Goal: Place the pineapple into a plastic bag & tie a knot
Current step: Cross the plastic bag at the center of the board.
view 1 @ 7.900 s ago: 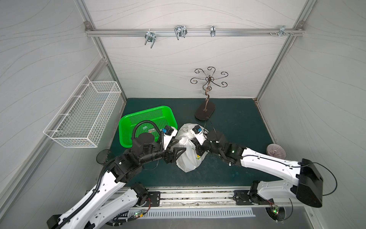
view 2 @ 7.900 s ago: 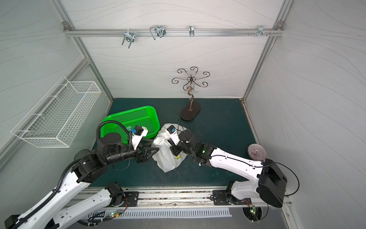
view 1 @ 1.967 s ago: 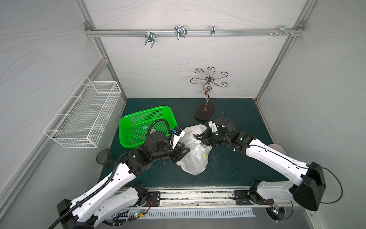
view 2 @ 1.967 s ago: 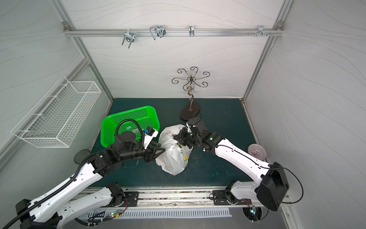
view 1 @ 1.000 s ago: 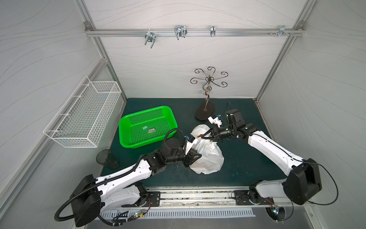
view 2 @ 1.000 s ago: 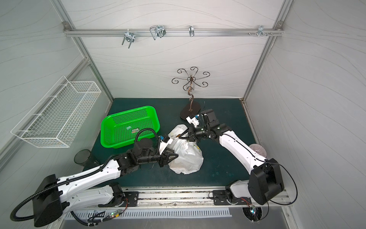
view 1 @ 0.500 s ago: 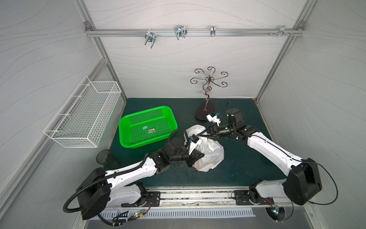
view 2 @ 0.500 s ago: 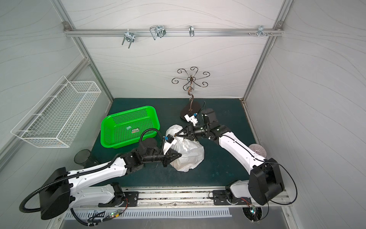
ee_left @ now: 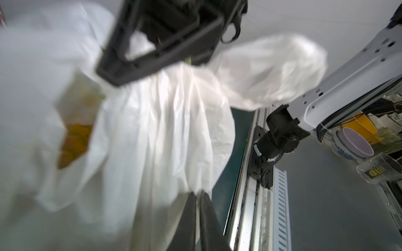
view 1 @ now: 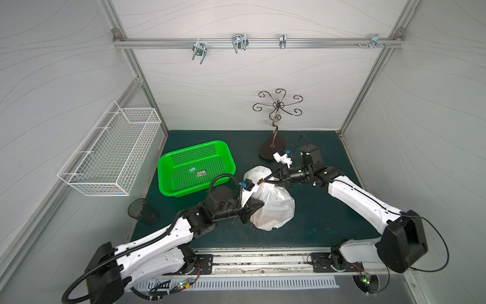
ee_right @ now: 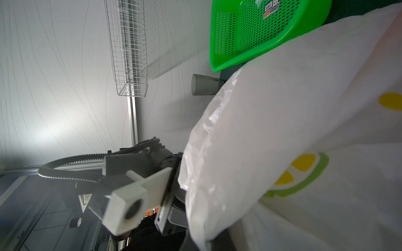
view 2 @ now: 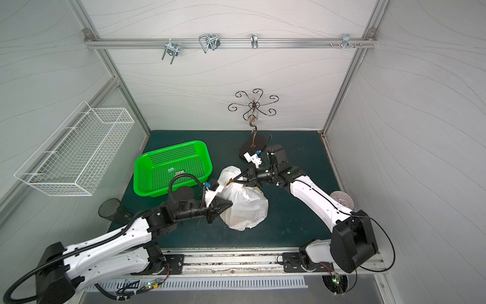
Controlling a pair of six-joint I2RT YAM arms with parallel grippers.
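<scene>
The white plastic bag [view 1: 276, 208] [view 2: 244, 208] lies bulging on the green mat between my two arms. My left gripper [view 1: 261, 204] [ee_left: 196, 192] is shut, with a thin fold of the bag [ee_left: 156, 130] pinched between its fingers. My right gripper [view 1: 265, 180] [ee_left: 104, 72] is shut at the bag's gathered neck, where the pleats run up to its fingers. In the right wrist view the lemon-printed bag [ee_right: 282, 130] hides those jaws. Yellow-orange pineapple [ee_left: 75, 139] shows through the film, with a brown bit [view 1: 260, 181] at the neck. The knot is not in view.
A green perforated basket [view 1: 196, 168] sits just left of the bag. A dark cup [view 1: 142, 212] stands at the mat's left edge. A metal hook stand [view 1: 273, 150] is behind the right gripper. A wire basket [view 1: 113, 155] hangs on the left wall, and a small bowl [view 2: 340, 200] is at the right edge.
Over the last two seconds the bag and both grippers shifted right, away from the green basket. In the last half second the left gripper has moved, the right one hardly at all.
</scene>
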